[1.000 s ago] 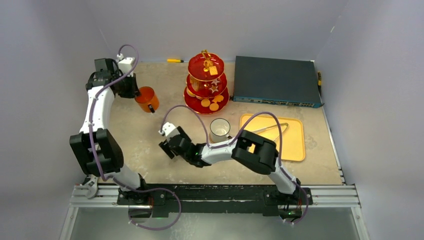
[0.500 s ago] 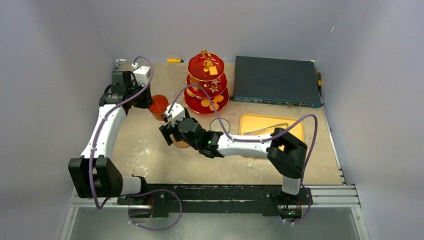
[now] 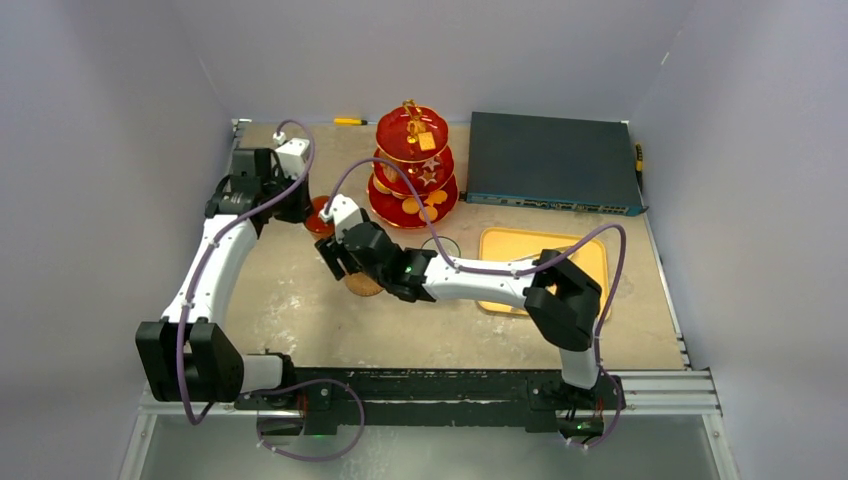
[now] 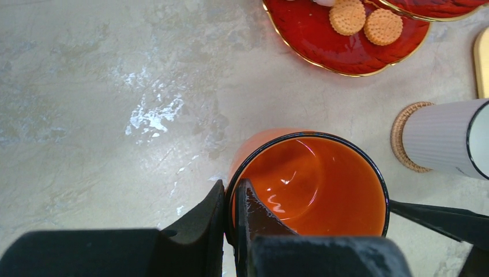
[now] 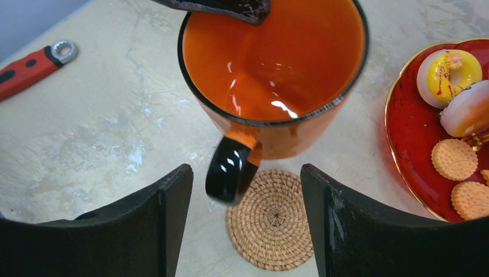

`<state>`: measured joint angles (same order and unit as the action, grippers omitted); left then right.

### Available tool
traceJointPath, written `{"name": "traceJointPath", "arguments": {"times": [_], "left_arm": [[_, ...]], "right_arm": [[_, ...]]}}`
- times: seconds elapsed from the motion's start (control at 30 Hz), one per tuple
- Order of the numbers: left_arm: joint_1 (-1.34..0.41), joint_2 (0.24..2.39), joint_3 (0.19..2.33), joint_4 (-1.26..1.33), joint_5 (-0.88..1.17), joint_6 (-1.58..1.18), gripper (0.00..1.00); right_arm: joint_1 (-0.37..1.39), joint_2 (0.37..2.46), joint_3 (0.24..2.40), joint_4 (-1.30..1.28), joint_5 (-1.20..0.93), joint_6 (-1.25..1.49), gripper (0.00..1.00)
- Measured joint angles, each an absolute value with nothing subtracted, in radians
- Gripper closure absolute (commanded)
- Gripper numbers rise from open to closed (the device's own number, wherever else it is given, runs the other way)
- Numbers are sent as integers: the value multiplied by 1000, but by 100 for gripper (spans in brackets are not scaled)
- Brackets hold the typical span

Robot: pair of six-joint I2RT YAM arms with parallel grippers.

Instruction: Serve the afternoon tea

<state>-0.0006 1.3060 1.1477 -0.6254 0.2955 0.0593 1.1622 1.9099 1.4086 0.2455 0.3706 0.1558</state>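
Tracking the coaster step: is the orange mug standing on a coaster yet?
No, the woven coaster lies bare beside the orange mug, whose rim the left gripper pinches.

Soft, fairly bright light falls from overhead, so the shadow under the orange mug (image 5: 271,75) is faint and blurred at its edge. The strongest glare sits inside the mug as white streaks on the glossy glaze, with another glint on its black handle (image 5: 228,170), and left of the mug in my left wrist view the tabletop (image 4: 86,86) shows pale patches of sheen. My fingers (image 5: 144,225), below the mug and nearest the lens, are dark and soft-focused.
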Motion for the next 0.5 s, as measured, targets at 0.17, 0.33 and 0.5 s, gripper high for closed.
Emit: {"name": "traceJointPath", "arguments": {"times": [0.17,0.33,0.5], "left_arm": [[-34,1298,1147,-631,312,63,100],[-41,1297,1147,-637,310,69,100],[-50,1296,1147,-636,318,70,100]], "right_arm": [[1156,1944,1448,200,372,153,43],[1150,1945,1458,165,374,147,58],[1156,1945,1458,158,376,134,87]]}}
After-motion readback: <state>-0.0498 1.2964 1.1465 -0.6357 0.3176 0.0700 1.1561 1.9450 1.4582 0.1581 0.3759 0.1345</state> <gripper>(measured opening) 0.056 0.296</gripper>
